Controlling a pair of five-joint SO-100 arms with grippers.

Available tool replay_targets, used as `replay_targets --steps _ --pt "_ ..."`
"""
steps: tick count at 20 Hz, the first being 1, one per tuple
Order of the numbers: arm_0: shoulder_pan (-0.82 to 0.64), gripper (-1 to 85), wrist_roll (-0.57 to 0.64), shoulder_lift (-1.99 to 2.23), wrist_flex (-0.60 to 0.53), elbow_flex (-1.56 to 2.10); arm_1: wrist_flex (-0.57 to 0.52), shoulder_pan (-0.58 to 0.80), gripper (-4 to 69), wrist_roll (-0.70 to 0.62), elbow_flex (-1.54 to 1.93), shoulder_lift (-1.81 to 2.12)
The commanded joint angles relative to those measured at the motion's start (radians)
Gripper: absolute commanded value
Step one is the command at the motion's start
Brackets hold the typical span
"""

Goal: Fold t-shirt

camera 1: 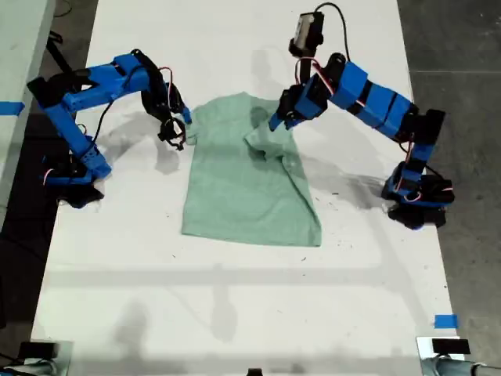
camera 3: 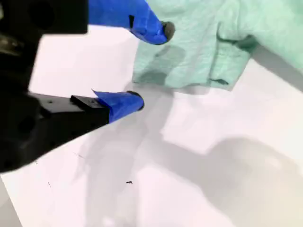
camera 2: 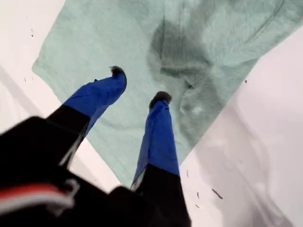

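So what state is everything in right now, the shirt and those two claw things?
t-shirt: lying flat on the white table, one sleeve folded in over the body on the exterior view's right, not yet fully folded.
my first gripper: open, above the shirt, holding nothing.
my second gripper: open, at the shirt's sleeve edge on the exterior view's left, holding nothing.

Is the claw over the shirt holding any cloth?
No, my first claw hangs open above the t-shirt, with nothing between its fingers.
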Motion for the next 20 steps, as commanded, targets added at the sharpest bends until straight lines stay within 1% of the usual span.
replay_targets --steps 1,4,5,6,7,8,9,11,14,16,20 --pt "-0.044 24.1 0.020 -0.067 -0.014 -0.083 0.008 -0.025 15.9 0.000 0.006 0.127" --pt "-0.064 24.0 0.026 -0.176 -0.014 -0.160 0.003 -0.038 15.9 0.012 0.044 0.155" --pt "-0.072 22.4 0.031 -0.222 0.002 -0.199 0.000 -0.041 15.9 0.015 0.060 0.166" --pt "-0.080 19.6 0.038 -0.267 0.038 -0.253 -0.003 -0.044 15.8 0.018 0.077 0.179" --pt "-0.086 11.7 0.046 -0.305 0.071 -0.301 -0.011 -0.044 15.7 0.021 0.094 0.193" --pt "-0.091 7.7 0.048 -0.337 0.100 -0.341 -0.020 -0.044 15.5 0.025 0.114 0.207" --pt "-0.084 5.7 0.071 -0.350 0.107 -0.360 -0.028 -0.044 15.2 0.026 0.133 0.221" --pt "-0.077 0.0 0.075 -0.353 0.118 -0.370 -0.043 -0.044 14.7 0.031 0.170 0.245" --pt "-0.069 0.0 0.064 -0.313 0.127 -0.344 -0.055 -0.043 14.1 0.037 0.216 0.282" --pt "-0.078 0.0 0.046 -0.201 0.141 -0.295 -0.066 -0.041 13.5 0.040 0.250 0.311" --pt "-0.103 -0.1 0.012 0.109 0.236 -0.267 -0.089 -0.037 12.1 0.044 0.318 0.373"
